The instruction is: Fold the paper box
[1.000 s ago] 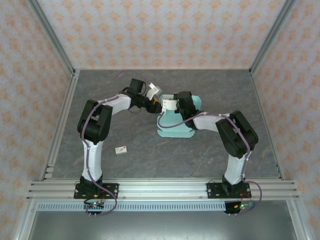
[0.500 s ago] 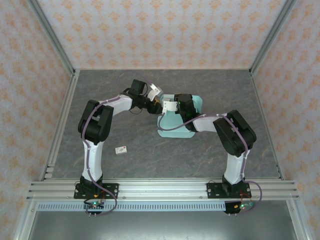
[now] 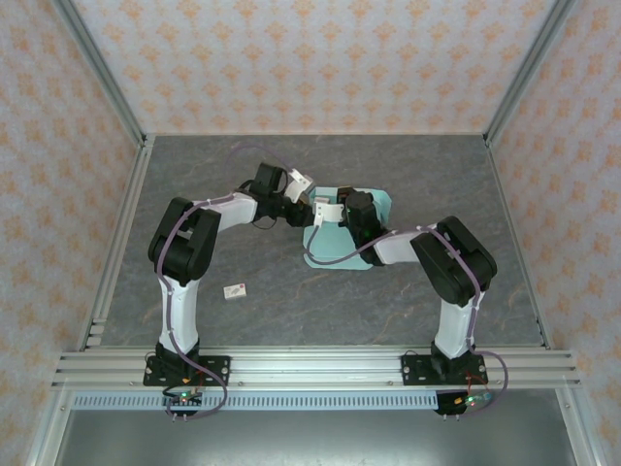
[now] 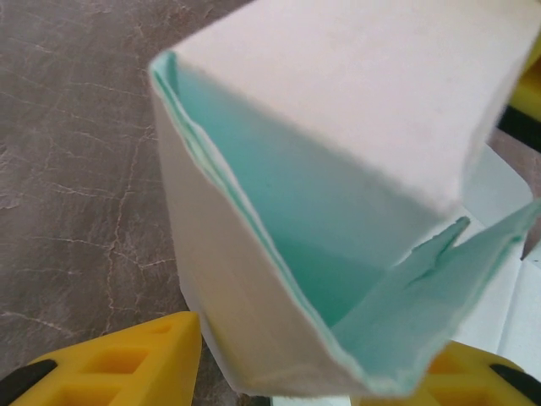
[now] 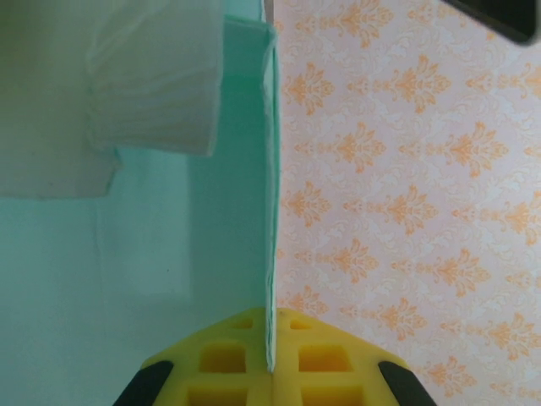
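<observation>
The paper box (image 3: 342,249) is a pale mint-blue cardboard sheet lying mid-table, with its far-left part lifted between both grippers. In the left wrist view a folded corner of the paper box (image 4: 338,127), white outside and mint inside, fills the gap between my yellow fingers (image 4: 118,364). My left gripper (image 3: 303,206) (image 4: 321,347) is part open around it. My right gripper (image 3: 328,210) (image 5: 272,338) is shut on the thin upright edge of a box wall (image 5: 127,271). A white flap (image 5: 152,76) folds over above it.
A tiny white tag (image 3: 234,289) lies on the grey table (image 3: 213,175) in front of the left arm. Patterned walls (image 3: 310,58) and aluminium posts (image 3: 102,68) enclose the table on three sides.
My left gripper has closed a little around the raised flap. The right wrist has shifted slightly forward and the sheet's near edge has moved a little with it.
</observation>
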{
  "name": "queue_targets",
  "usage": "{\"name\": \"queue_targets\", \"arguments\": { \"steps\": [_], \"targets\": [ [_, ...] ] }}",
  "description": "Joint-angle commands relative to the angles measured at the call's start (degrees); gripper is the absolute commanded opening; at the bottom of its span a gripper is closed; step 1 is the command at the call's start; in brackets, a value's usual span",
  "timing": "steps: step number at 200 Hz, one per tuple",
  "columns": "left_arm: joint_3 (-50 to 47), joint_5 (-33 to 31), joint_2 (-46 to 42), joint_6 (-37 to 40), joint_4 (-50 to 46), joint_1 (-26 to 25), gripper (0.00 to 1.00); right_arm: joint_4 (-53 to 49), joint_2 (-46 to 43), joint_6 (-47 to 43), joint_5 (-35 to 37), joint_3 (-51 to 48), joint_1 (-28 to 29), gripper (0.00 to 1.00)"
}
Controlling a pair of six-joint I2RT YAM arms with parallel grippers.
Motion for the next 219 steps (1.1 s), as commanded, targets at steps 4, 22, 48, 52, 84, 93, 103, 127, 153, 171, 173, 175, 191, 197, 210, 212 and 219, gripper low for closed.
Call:
{"name": "queue_targets", "arguments": {
  "steps": [4, 22, 48, 52, 84, 93, 103, 127, 153, 171, 173, 175, 191, 197, 210, 212, 219],
  "targets": [
    [-0.15, -3.45, -2.74, -0.14, 2.59, -0.94, 0.46, 0.83, -1.48, 1.35, 0.64, -1.25, 0.86, 0.0],
    [0.25, -4.16, -2.44, -0.21, 2.76, -1.3, 0.45, 0.54, -1.7, 2.14, 0.47, -1.14, 0.92, 0.0],
    [0.48, -6.33, -2.17, -1.0, 3.79, -1.95, 0.43, 0.04, -1.73, 2.33, 0.24, -0.87, 0.95, 0.0],
    [0.46, -6.75, -2.13, -1.32, 4.11, -2.0, 0.42, -0.04, -1.79, 2.33, 0.17, -0.87, 0.87, 0.0],
    [-0.4, -10.41, -2.13, -4.38, 7.37, -2.67, 0.41, -0.31, -1.77, 3.02, 0.11, -0.56, 0.94, 0.0],
    [-0.58, -11.74, -2.11, -5.1, 8.15, -2.96, 0.41, -0.56, -1.77, 3.33, -0.1, -0.44, 0.9, 0.0],
    [-1.05, -12.6, -2.31, -5.91, 9.68, -3.3, 0.42, -0.94, -1.85, 3.53, -0.32, -0.25, 0.88, 0.0],
    [-2.87, -15.58, -2.81, -8.17, 13.42, -3.44, 0.43, -2.43, -2.14, 3.91, -0.37, 0.1, 0.87, 0.0],
    [-4.92, -18.2, -3.53, -9.86, 16.9, -3.55, 0.43, -4.64, -3.19, 4.79, -0.59, 0.58, 0.93, 0.0],
    [-5.98, -20.43, -3.97, -10.84, 18.88, -3.82, 0.43, -5.04, -3.54, 5.11, -0.59, 0.71, 0.91, 0.0],
    [-6.14, -20.65, -4.04, -10.89, 19.05, -3.82, 0.43, -5.16, -3.57, 5.18, -0.59, 0.76, 0.9, 0.0],
    [-6.23, -20.88, -4.06, -10.93, 19.35, -3.89, 0.43, -5.22, -3.69, 5.29, -0.64, 0.79, 0.92, 0.0],
    [-7.13, -22.77, -4.38, -11.69, 21.1, -4.43, 0.41, -6.43, -3.96, 6.03, -0.77, 1.03, 0.94, 0.0],
    [-7.37, -23.28, -4.38, -12.24, 21.82, -4.54, 0.41, -6.39, -3.94, 6.27, -0.8, 1.15, 0.89, 0.0],
    [-7.85, -25.12, -4.36, -13.14, 23.2, -4.91, 0.39, -6.62, -3.92, 6.69, -0.92, 1.23, 0.88, 0.0],
    [-7.93, -25.38, -4.38, -13.36, 23.51, -4.91, 0.39, -6.64, -3.91, 6.76, -1.0, 1.24, 0.93, 0.0],
    [-8.23, -25.84, -4.46, -13.65, 24.29, -5.07, 0.39, -6.65, -3.98, 6.93, -1.12, 1.24, 0.94, 0.0]
  ]
}}
